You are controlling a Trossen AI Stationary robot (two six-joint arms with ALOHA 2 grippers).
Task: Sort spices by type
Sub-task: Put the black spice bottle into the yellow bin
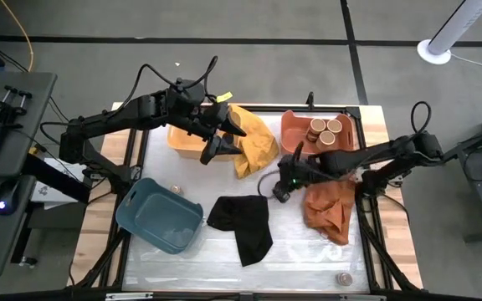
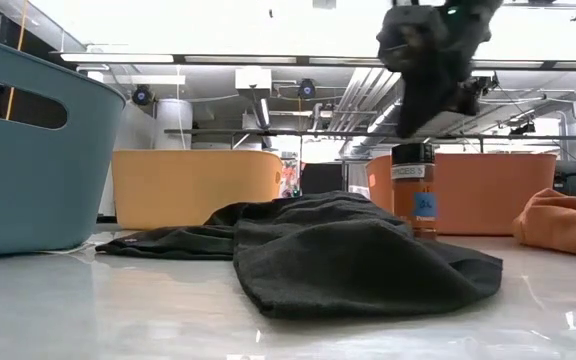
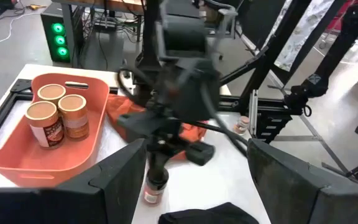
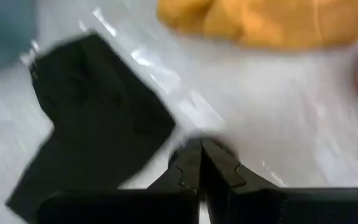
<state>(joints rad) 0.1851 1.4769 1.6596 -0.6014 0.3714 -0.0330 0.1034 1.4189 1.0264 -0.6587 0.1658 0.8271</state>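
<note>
The right hand (image 1: 279, 186) is clenched empty above a black-lidded jar (image 2: 414, 188) on the tabletop (image 1: 299, 242). The left hand (image 1: 216, 138) is held released over the yellow tray (image 1: 184, 140).

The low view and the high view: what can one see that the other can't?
Only the low view shows the black-lidded jar standing upright under the right gripper, whose fingers are shut. Only the high view shows the three tan-lidded jars in the coral tray, the yellow cloth and the open left gripper over the yellow tray. Both show the black cloth, the blue tray and the rust-orange cloth.
</note>
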